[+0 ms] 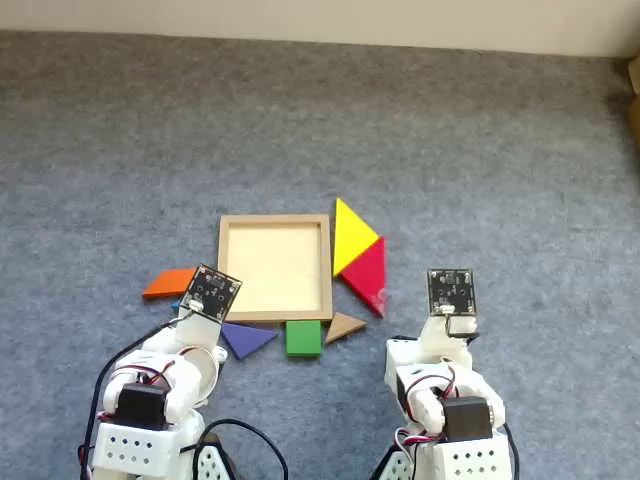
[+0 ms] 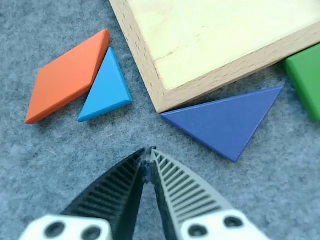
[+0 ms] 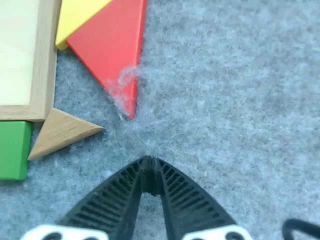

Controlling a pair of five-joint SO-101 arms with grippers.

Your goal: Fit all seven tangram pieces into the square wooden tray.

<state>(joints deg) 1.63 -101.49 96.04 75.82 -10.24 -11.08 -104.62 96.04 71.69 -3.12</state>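
Observation:
The square wooden tray [image 1: 226, 268] lies on the grey carpet with nothing in it. Along its right side sit the yellow triangle [image 1: 351, 234] and the red triangle [image 1: 367, 275]. Below its front edge lie the dark blue triangle [image 1: 246, 338], the green square [image 1: 303, 337] and the small wooden triangle [image 1: 344, 325]. To its left are the orange parallelogram [image 1: 169, 282] and, in the left wrist view, the light blue triangle [image 2: 106, 88] beside it. My left gripper [image 2: 149, 150] is shut and holds nothing, just short of the tray's corner [image 2: 159, 102]. My right gripper [image 3: 148, 161] is shut, below the red triangle's tip [image 3: 129, 107].
Grey carpet stretches on all sides, with wide room behind the tray and to the right. Both arm bases [image 1: 150, 430] stand at the near edge. A pale wall strip [image 1: 320, 20] runs along the far side.

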